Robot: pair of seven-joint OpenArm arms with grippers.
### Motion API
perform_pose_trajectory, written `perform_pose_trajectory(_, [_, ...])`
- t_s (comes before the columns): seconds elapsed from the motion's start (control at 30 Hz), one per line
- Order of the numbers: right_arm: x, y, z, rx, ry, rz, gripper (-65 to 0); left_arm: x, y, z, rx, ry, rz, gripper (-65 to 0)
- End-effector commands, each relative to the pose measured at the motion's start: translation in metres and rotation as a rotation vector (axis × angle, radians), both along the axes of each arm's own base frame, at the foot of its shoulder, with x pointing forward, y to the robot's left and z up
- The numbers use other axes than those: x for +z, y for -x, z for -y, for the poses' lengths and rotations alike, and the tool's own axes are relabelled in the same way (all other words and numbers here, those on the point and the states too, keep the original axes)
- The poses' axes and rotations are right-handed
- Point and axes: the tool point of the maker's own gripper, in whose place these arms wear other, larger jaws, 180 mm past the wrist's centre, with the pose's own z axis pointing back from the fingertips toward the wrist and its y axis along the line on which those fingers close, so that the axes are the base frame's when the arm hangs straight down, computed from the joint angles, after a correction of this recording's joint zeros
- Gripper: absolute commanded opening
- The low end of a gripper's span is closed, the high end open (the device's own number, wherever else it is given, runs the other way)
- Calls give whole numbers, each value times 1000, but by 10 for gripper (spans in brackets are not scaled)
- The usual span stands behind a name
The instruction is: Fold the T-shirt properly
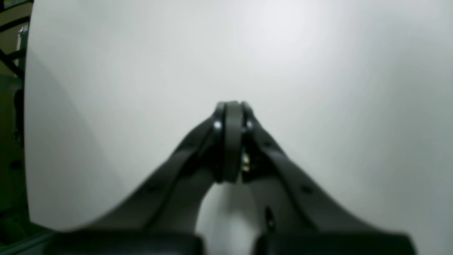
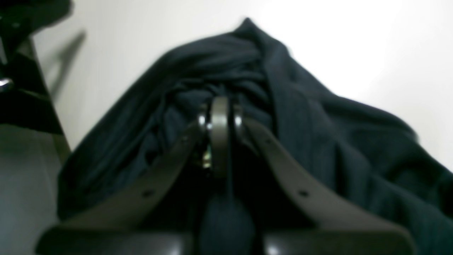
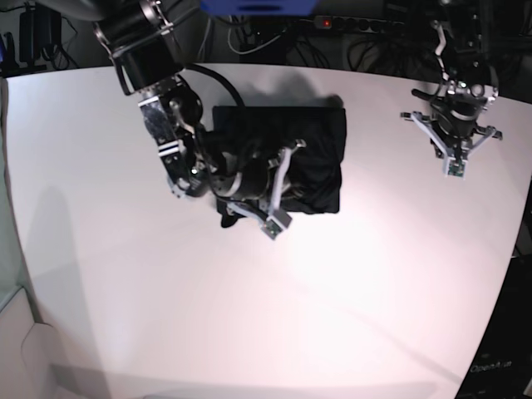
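Note:
The T-shirt (image 3: pixel 312 158) is a dark navy bundle, roughly square, lying at the back middle of the white table (image 3: pixel 166 316). My right gripper (image 3: pixel 274 224) is at the shirt's front middle. In the right wrist view its jaws (image 2: pixel 219 113) are shut, and folds of the T-shirt (image 2: pixel 318 141) bunch toward the tips, so it appears to pinch the cloth. My left gripper (image 3: pixel 455 170) is far off at the back right. In the left wrist view it (image 1: pixel 232 113) is shut and empty over bare table (image 1: pixel 318 71).
Cables and a power strip (image 3: pixel 349 25) lie beyond the table's back edge. The table's rounded edge (image 1: pixel 26 141) shows at the left of the left wrist view. A dark frame (image 2: pixel 21 88) stands at the left of the right wrist view.

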Motion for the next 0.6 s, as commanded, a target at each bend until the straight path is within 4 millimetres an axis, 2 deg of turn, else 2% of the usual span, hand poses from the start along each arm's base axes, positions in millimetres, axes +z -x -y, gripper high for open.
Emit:
perform_pose_trajectory(0.0, [24,-13,-15,4,-63,57,-650,10,-6,-4,-2,-13,39,-650])
perform_pose_trajectory(0.1, [23,-14,-31,32,-78,55,-650,8,-2,-4,-2,-13,30,-650])
perform_pose_trajectory(0.23, [13,-18,-48,47,-92,25,-650,6,3,-5,-1,-14,19,-650])
perform_pose_trajectory(0.37, [2,-23,-52,20,-118,-3,-650,4,7,-6,-2,-18,12,-650])
perform_pose_trajectory(0.57, [1,-32,-61,43,-106,4,-650,3,9,-8,-4,-24,3,-650])
